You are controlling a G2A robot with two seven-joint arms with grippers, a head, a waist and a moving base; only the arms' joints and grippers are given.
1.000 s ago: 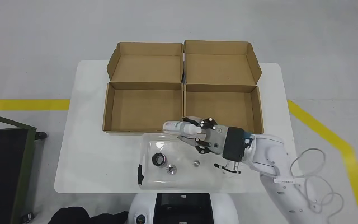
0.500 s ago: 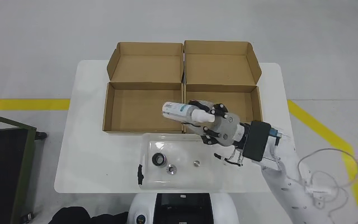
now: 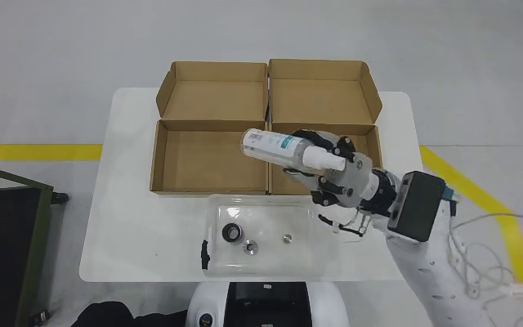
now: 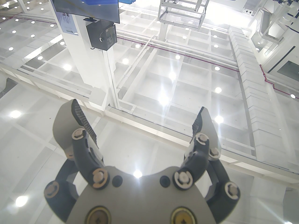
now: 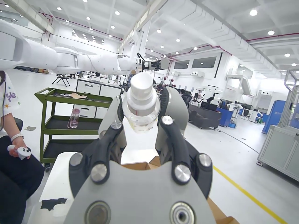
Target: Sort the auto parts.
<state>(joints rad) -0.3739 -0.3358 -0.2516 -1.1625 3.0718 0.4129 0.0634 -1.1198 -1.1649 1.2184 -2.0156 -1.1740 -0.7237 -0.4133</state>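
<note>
On white worktop (image 3: 122, 212), two open cardboard boxes side by side: left box (image 3: 208, 159), right box (image 3: 374, 159). Just in front of them, clear tray (image 3: 270, 225). Up over boxes, right gripper (image 3: 315, 163) (image 5: 141, 110), fingers squeezed tight on spray bottle (image 3: 282, 147) (image 5: 141, 108); bottle lies sideways above where boxes meet. Pointing at ceiling, left gripper (image 4: 138, 105), fingers wide apart. Inside tray: black ring (image 3: 234, 233), silver disc (image 3: 252, 247), tiny nut (image 3: 287, 239).

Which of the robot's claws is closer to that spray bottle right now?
Right. The right claw grips the spray bottle by its neck, above the cardboard boxes. The left claw is open and empty, away from it, pointing at the ceiling.
</note>
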